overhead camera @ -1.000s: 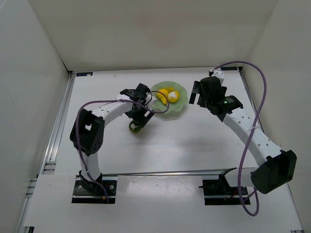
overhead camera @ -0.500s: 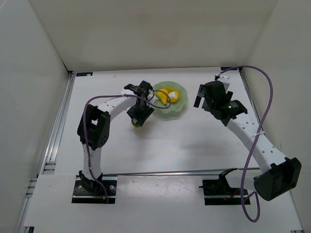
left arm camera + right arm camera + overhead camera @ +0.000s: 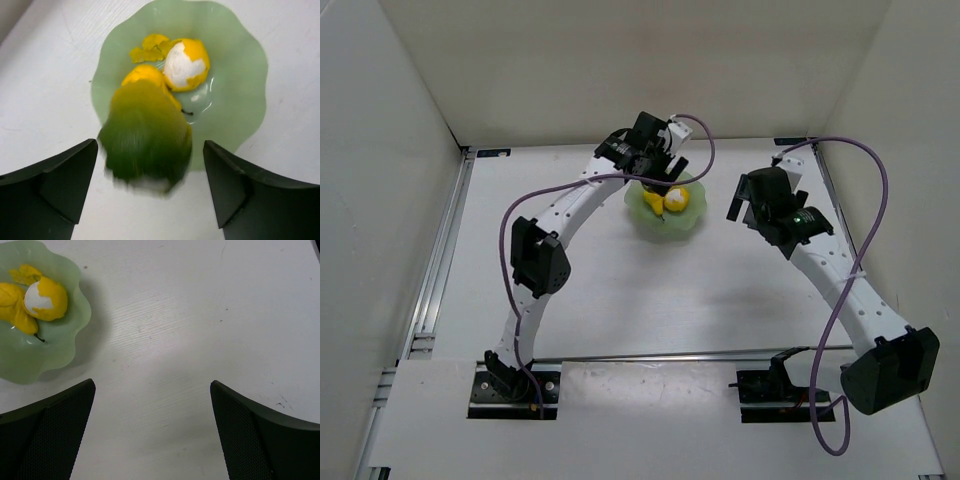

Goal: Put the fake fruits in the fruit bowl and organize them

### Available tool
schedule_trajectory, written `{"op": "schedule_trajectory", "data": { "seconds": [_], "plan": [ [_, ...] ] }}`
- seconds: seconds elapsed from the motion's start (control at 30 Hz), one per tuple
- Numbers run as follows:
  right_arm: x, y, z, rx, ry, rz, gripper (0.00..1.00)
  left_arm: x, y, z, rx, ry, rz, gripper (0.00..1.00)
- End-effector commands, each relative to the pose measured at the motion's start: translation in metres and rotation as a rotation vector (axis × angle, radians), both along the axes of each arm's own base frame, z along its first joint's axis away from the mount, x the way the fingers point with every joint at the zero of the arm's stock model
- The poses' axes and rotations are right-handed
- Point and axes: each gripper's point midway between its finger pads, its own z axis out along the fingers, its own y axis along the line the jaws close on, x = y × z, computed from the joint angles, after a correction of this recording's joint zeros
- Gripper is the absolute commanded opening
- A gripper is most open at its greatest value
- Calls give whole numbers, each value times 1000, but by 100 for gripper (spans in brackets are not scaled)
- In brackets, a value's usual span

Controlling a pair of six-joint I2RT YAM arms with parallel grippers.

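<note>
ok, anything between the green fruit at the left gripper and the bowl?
Only fruit already in it. The green fruit, blurred between the left gripper's open jaws, is over the bowl's near side. The yellow pear lies partly under it, with the peeled fruit beside. Nothing else is visible.

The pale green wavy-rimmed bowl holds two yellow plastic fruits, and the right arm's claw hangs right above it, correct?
No: the left gripper hangs above the bowl; the right gripper is beside it, as the top view shows. The yellow pear and yellow-and-white peeled fruit do lie inside.
</note>
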Motion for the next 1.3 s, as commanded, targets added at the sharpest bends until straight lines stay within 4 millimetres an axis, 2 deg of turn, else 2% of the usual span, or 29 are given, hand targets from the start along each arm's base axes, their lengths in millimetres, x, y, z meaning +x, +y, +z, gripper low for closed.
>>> {"op": "schedule_trajectory", "data": {
  "seconds": [0.0,0.03,0.1,0.13,0.2,0.23,0.3,0.33,0.37,0.4,0.43,0.47,0.5,0.53,0.57,0.6,0.63,0.67,0.7,0.73,0.8,0.83,0.87,0.9,0.93,1.0,1.07,1.17,1.27],
  "plan": [
    [0,-14,15,5,-61,-47,100,9,-20,8,-14,-60,-17,100],
    [-1,-14,15,-2,-59,-42,100,12,-18,10,-7,-78,1,100],
    [-2,-15,19,3,-70,-42,100,10,-19,30,1,-145,31,100],
    [-5,-19,17,-1,-63,-51,100,9,-15,53,-20,-188,48,100],
    [-6,-20,19,3,-72,-51,100,9,-1,73,-16,-232,103,100],
    [-7,-18,22,20,-80,-50,100,4,8,100,-37,-276,124,100],
    [-11,-20,20,27,-76,-57,100,4,38,111,8,-307,180,100],
    [-14,-20,21,37,-84,-62,100,-3,55,133,-13,-334,202,100],
    [-18,-22,17,32,-73,-62,100,3,85,137,-1,-340,260,100],
    [-20,-23,23,41,-93,-62,100,1,107,119,49,-306,299,100],
    [-25,-24,19,44,-83,-68,100,-6,133,132,47,-324,341,100],
    [-29,-26,14,38,-69,-68,100,-2,174,128,79,-313,426,100],
    [-34,-29,20,47,-89,-80,100,-10,199,100,125,-246,465,100],
    [-38,-32,17,46,-85,-95,100,-20,225,104,125,-239,515,100],
    [-42,-34,16,45,-83,-96,100,-28,247,92,146,-198,547,100],
    [-49,-37,14,45,-83,-96,100,-39,285,64,177,-111,620,100],
    [-52,-40,14,50,-92,-111,100,-54,302,50,191,-51,655,100],
    [-57,-41,11,55,-88,-116,100,-69,319,46,188,-28,681,100],
    [-64,-44,12,58,-95,-116,100,-84,344,34,209,16,738,100],
    [-69,-47,7,54,-87,-128,100,-108,360,2,261,95,791,100],
    [-82,-53,3,59,-78,-148,100,-143,381,-9,292,118,851,100],
    [-87,-55,0,54,-68,-149,100,-173,396,-38,328,199,894,100],
    [-92,-59,-6,50,-56,-165,100,-188,402,-45,332,215,914,100],
    [-97,-61,-7,61,-62,-172,100,-202,407,-40,316,187,942,100],
    [-104,-63,-13,52,-44,-172,100,-222,415,-54,334,227,962,100],
    [-112,-66,-22,63,-37,-185,100,-241,422,-53,317,197,1003,100],
    [-117,-66,-25,73,-42,-179,100,-259,428,-62,323,212,1033,100],
    [-120,-63,-36,95,-21,-178,100,-274,430,-61,313,190,1057,100],
    [-120,-60,-36,121,-22,-186,100,-282,430,-54,297,167,1077,100]
  ]
}}
